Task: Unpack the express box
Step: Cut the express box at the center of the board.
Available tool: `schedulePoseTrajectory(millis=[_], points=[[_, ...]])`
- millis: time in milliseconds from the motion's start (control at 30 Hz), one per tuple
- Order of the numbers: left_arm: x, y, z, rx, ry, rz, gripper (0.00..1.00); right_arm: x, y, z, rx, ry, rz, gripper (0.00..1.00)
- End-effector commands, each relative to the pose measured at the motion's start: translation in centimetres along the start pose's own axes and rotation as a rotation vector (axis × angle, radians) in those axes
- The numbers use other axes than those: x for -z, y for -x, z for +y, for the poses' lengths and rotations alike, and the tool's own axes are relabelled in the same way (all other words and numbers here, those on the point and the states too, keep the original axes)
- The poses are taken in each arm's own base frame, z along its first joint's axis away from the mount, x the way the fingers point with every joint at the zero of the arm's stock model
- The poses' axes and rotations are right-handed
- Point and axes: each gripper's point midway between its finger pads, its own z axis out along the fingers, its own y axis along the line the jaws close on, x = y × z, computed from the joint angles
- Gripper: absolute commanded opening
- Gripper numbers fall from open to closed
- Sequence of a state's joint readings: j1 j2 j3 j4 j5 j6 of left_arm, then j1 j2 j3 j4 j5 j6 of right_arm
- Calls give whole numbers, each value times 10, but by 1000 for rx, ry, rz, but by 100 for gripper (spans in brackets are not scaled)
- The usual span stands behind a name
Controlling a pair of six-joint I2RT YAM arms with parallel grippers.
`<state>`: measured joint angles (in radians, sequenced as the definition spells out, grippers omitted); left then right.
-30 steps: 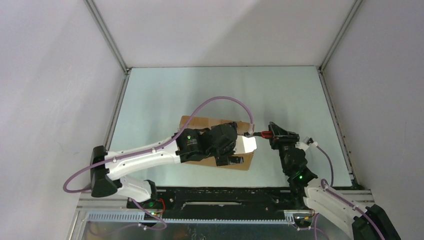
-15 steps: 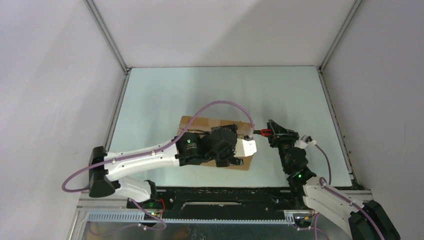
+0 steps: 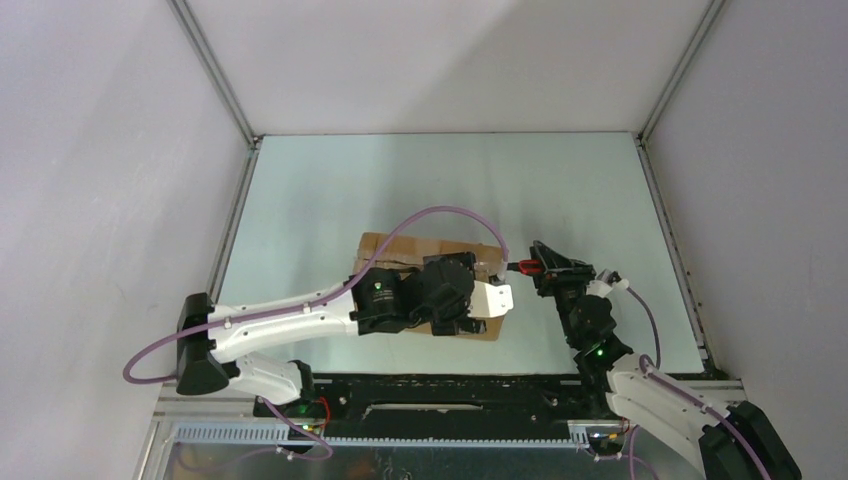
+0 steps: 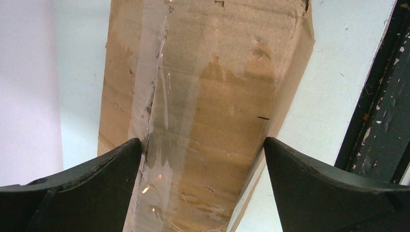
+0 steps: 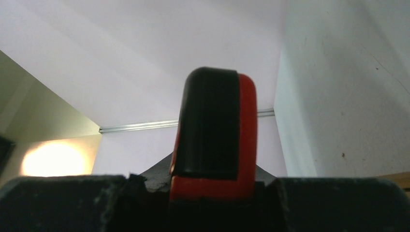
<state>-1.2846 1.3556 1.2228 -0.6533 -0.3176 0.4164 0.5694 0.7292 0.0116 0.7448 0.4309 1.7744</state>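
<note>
From above, the oblong brown corrugated cardboard express box (image 3: 400, 247) lies near the middle of the pale green desk (image 3: 400, 180), with the left pincer (image 3: 458, 322) over its middle. At the box's 3 o'clock the right pincer (image 3: 543, 266) grips a red-and-black-handled utility knife (image 3: 527, 267). The left wrist view shows that pincer's fingers (image 4: 92, 183) spread wide, astride the box, whose top bears a strip of clear tape (image 4: 157, 96); contact cannot be told. The right wrist view shows the knife handle clamped between narrowly set fingers (image 5: 63, 203).
</note>
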Motion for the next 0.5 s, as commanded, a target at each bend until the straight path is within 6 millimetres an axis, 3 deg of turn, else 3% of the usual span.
schedulePoseTrajectory(millis=[0, 300, 467], points=[[0, 0, 6, -14, 43, -21, 98, 7, -27, 24, -56, 44, 123, 0], [-3, 2, 6, -19, 48, -21, 98, 19, -32, 34, -86, 67, 173, 0], [-3, 1, 6, -16, 47, -16, 97, 16, -16, 32, -68, 67, 134, 0]])
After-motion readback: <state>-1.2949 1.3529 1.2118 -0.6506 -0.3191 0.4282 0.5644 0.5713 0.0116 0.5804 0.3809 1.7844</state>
